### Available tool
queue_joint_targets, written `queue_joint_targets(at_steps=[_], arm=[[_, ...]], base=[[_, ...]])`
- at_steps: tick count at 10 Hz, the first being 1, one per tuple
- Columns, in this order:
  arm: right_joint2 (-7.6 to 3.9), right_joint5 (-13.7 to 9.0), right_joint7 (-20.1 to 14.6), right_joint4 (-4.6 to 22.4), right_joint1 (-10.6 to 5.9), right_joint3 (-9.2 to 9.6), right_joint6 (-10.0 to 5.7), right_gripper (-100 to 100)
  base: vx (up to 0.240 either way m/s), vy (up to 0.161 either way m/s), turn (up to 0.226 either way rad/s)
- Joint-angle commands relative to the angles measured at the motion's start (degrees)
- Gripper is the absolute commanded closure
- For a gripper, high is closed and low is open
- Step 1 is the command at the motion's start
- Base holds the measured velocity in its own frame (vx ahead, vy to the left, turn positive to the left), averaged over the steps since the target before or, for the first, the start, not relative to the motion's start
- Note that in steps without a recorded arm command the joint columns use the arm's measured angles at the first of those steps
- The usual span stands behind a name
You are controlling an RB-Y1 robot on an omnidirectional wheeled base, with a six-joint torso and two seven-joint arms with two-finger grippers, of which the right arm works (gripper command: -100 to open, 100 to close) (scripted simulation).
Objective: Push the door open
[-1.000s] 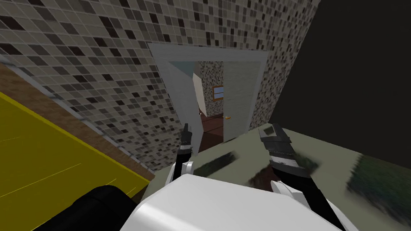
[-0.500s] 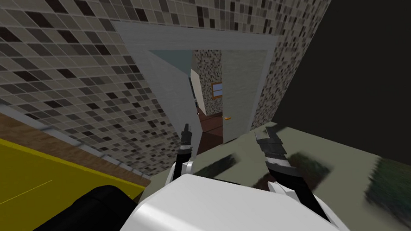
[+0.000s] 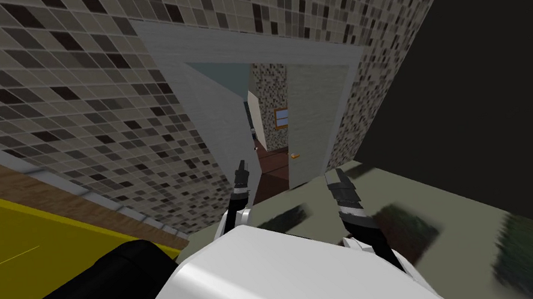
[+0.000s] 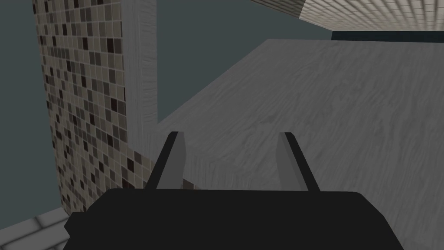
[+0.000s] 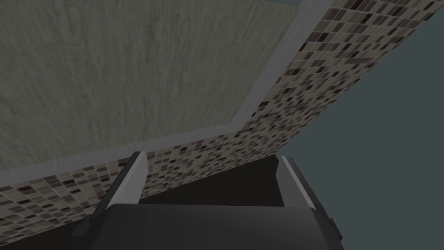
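Door (image 3: 312, 116): grey-green leaf with orange handle (image 3: 296, 155), ajar in the frame (image 3: 157, 52) of the tiled wall (image 3: 74, 101); we see brown floor through the gap.
Left hand (image 3: 241, 167): fingers spread, empty, facing a grey wood-grain panel (image 3: 214, 122) beside the gap.
Right hand (image 3: 334, 176): fingers spread, empty, pointing at the door and the wall.

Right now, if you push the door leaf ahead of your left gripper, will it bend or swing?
Probably stiff: the door leaf looks like a flat, wood-grained slab. It likely swings, since it stands ajar from the frame. The thin fingers of the open left gripper might slide on its smooth face.
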Motion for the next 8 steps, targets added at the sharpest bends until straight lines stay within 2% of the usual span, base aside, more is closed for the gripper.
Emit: queue_joint_targets(at_steps=[1,4,8], arm=[[-0.29,0.48,-0.33,2.05,-0.38,0.43,-0.74,-100],[-0.73,1.89,-0.86,6.72,-1.01,1.87,-2.32,-100],[-1.05,3.09,-1.31,10.69,-1.55,3.1,-3.65,-100]], base=[[0.131,-0.067,0.009],[0.146,-0.059,0.009],[0.117,-0.055,0.007]])
